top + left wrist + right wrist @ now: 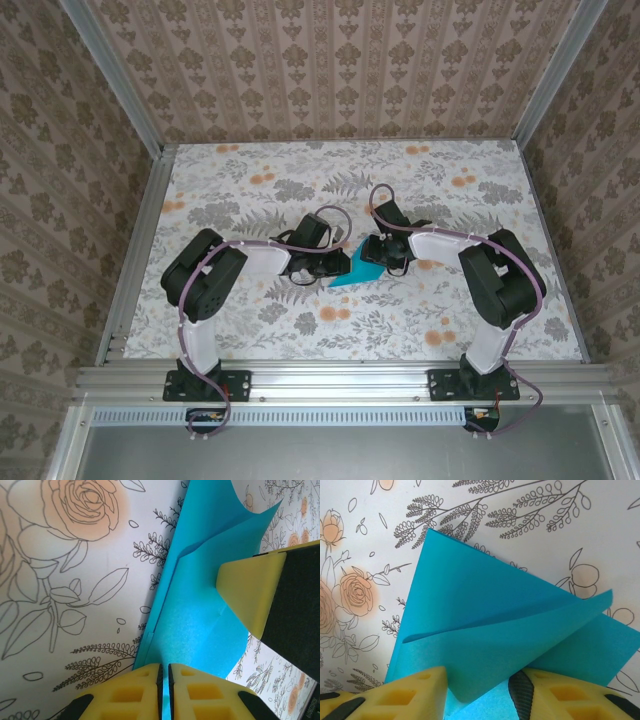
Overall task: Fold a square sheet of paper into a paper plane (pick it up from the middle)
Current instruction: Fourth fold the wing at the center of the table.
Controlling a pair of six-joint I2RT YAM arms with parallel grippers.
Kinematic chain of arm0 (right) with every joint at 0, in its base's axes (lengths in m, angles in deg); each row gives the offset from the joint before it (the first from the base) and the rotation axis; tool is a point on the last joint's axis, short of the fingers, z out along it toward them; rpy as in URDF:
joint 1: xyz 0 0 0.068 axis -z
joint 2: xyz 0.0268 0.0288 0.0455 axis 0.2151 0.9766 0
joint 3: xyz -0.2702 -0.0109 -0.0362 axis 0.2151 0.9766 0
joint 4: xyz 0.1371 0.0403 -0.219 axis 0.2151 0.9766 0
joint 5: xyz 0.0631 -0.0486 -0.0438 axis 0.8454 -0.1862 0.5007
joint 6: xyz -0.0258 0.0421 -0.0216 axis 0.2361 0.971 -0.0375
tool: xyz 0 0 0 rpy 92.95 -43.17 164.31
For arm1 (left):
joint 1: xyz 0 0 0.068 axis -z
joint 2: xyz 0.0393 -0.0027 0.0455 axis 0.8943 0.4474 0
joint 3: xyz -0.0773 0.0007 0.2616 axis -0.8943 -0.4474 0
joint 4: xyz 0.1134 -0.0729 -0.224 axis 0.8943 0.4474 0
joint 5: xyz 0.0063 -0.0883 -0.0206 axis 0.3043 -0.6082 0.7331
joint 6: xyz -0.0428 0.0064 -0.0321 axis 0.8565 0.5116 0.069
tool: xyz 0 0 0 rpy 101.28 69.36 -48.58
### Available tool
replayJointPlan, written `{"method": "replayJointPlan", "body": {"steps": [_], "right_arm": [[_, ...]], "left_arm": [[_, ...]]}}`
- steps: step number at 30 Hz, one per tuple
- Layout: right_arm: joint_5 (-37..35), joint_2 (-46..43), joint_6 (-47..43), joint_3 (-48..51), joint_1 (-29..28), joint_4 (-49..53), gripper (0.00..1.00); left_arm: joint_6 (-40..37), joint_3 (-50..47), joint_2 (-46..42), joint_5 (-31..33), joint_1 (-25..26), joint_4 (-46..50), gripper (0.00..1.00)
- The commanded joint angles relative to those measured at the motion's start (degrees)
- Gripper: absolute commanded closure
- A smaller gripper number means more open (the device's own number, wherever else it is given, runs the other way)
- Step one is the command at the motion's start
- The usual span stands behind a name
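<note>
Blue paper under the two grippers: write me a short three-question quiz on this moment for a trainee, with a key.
1. True or false: the blue paper is a flat, unfolded square.
2. Fill in the missing word: in the right wrist view, the right gripper has its fingers ____, with a curled paper flap between them.
3. In the left wrist view, the left gripper is:
A. shut on the paper's edge
B. wide open above the paper
C. shut on nothing

Key: 1 false, since a flap is folded over and curls up; 2 apart; 3 A.
</note>
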State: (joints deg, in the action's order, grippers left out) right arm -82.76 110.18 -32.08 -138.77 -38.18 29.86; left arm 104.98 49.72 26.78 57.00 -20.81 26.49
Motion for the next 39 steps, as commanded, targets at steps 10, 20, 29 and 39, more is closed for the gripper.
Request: {"method": "replayJointPlan", "body": {"steps": [10, 20, 29, 39], "right_arm": [[-4.37, 5.88, 0.6, 2.3, 0.45, 7.29, 0.5], [-4.93, 7.02, 0.87, 1.51, 0.36, 8.46, 0.49], [-4.93, 7.48, 0.56, 1.25, 0.36, 8.88, 0.49], [-4.8, 7.82, 0.65, 1.15, 0.36, 8.8, 0.49]], "left_arm": [[-0.96, -0.22, -2.41, 1.66, -0.56, 1.71, 0.85], [-0.9, -0.92, -3.92, 1.65, -0.52, 0.49, 0.84], [-0.33, -0.34, -3.33, -0.56, -0.59, -1.45, 0.83], [-0.16, 1.44, -0.42, -1.66, -0.47, -0.39, 0.82]]}}
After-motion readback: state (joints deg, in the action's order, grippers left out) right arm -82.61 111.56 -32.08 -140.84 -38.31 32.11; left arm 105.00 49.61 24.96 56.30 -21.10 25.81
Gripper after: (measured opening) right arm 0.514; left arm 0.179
